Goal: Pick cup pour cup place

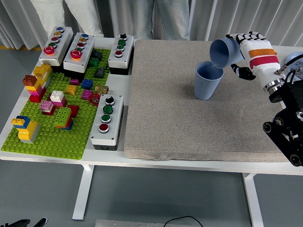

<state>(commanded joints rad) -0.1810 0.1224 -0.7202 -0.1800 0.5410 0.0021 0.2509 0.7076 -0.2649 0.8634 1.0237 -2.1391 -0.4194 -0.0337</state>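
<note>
A blue cup (207,81) stands upright on the grey mat (189,113). My right hand (244,52) is shut on a second blue cup (221,52), held tilted on its side with its mouth facing left and down, just above the standing cup's rim. I cannot see anything flowing between them. The left arm is out of view.
Left of the mat lies a green brick baseplate (47,137) with several coloured bricks. Three button boxes (75,49) stand at the back left and another (106,120) by the mat's left edge. People stand at the far side (156,19). A blue object (294,57) shows at the right edge.
</note>
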